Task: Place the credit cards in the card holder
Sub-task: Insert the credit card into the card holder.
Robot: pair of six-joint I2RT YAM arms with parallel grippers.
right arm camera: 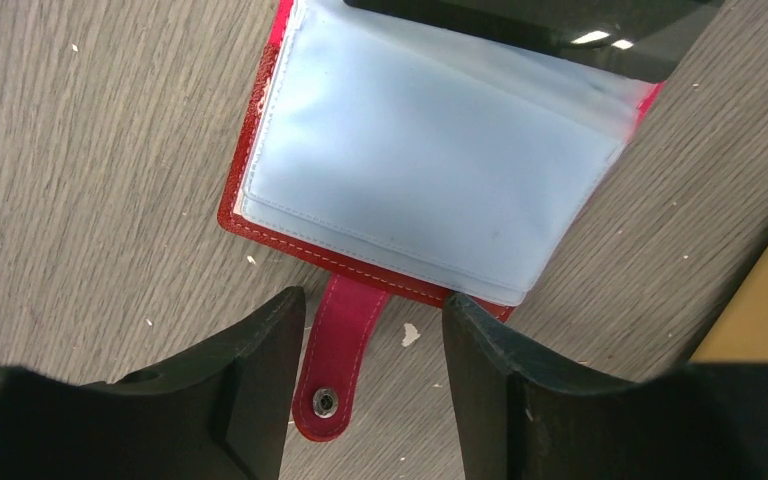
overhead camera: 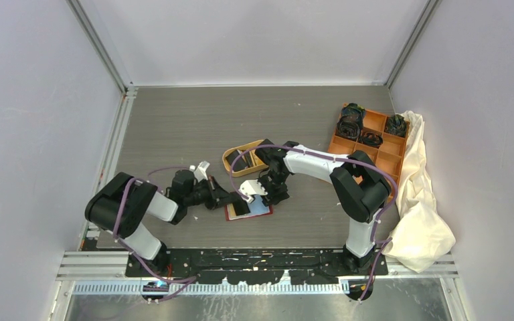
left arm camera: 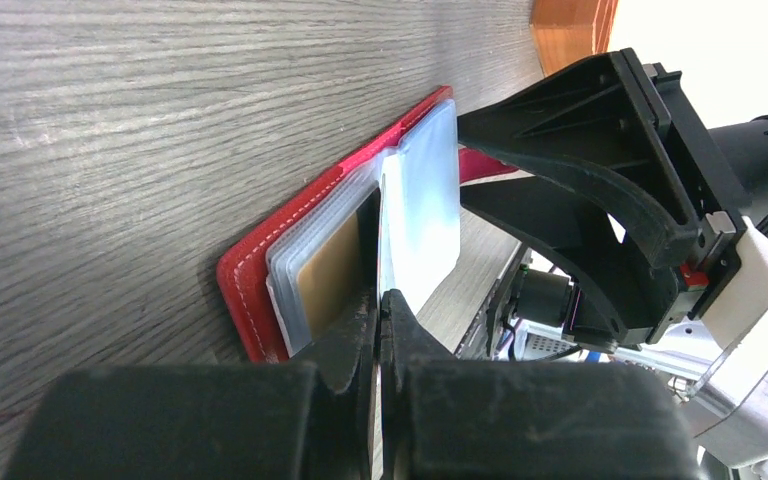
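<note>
The card holder (overhead camera: 249,208) lies open near the middle of the table's (overhead camera: 194,120) near edge, with a yellowish card (left arm camera: 328,272) in one clear sleeve. The left gripper (left arm camera: 380,320) is pinched tight on a black card, holding it at the holder's sleeves. The right gripper (right arm camera: 372,300) hangs partly spread over the holder's opposite edge, the red clasp tab (right arm camera: 335,360) lying between its fingers. Just behind is an orange oval tray (overhead camera: 241,160). At the far right corner, an orange compartment box (overhead camera: 368,137) holds black coiled bands (overhead camera: 351,120), with a cream cloth (overhead camera: 418,194) beside it.
</note>
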